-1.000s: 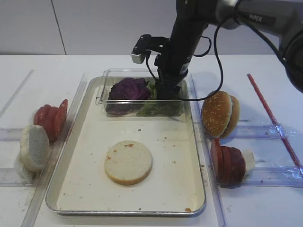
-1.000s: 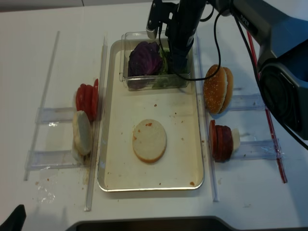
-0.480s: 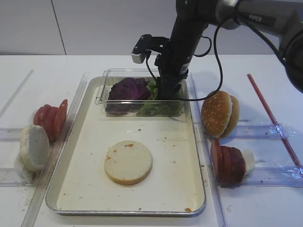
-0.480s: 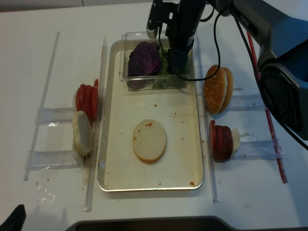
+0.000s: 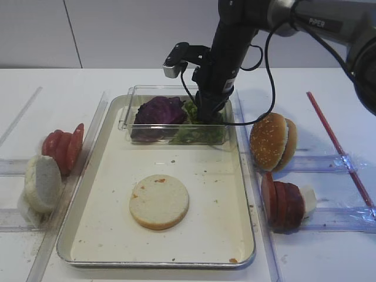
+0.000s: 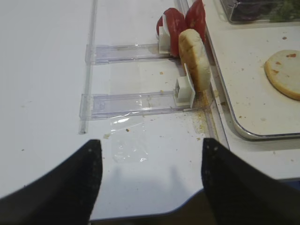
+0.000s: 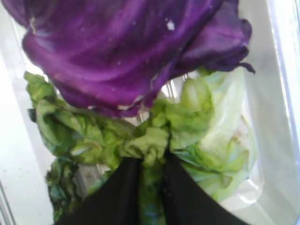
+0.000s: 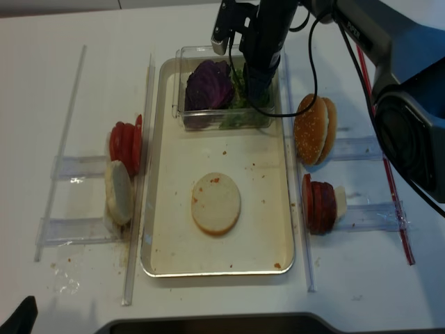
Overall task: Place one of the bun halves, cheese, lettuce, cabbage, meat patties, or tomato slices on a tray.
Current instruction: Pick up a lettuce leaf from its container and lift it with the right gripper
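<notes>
Right end effector (image 7: 151, 187) pinched on one lettuce (image 7: 154, 140) bunch beside one cabbage (image 7: 126, 47) clump; one bun half (image 5: 159, 201) on tray (image 5: 106, 153).

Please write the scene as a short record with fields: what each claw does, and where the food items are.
right claw: shut on the lettuce, inside the clear box
left claw: open, holds nothing, above the bare table
cabbage: in the box, beside the lettuce
tray: holds the box and one bun half, cut face up
tomato slices: left of the tray
meat patties: right of the tray
</notes>
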Controlling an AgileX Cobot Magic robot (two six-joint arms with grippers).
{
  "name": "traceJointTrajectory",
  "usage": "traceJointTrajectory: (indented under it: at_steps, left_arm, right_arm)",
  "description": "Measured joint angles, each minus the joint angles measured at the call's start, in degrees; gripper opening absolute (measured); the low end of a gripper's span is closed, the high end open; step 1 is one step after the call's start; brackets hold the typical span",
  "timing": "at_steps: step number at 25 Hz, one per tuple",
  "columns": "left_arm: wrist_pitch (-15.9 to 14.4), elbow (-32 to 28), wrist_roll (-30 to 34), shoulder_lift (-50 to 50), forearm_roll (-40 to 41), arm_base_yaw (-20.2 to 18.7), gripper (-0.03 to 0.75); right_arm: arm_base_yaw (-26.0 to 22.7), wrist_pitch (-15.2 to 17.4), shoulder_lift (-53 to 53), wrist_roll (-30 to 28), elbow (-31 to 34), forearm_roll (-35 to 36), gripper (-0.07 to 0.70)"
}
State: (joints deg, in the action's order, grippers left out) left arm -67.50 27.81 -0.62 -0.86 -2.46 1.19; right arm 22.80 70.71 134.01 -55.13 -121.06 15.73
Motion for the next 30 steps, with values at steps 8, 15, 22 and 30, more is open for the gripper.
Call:
traceJointTrajectory:
  at_steps: [8,15,22,30]
  left_arm:
    - [0.00,0.00,0.00,0.00,0.00,0.00,0.420]
    - [0.00,0.00,0.00,0.00,0.00,0.00,0.420]
    - [0.00,0.00,0.00,0.00,0.00,0.00,0.420]
    - [0.00,0.00,0.00,0.00,0.00,0.00,0.420]
  right_arm:
    - [0.00,0.00,0.00,1.10,0.00,0.00,0.071]
    - [0.00,-0.09,-0.91,1.75,0.00,-0.36,0.069]
    - [0.00,-0.09,-3.00,8.44,0.00,-0.93,0.069]
    - [0.00,0.02,-4.21,12.77,0.00,-1.30,0.069]
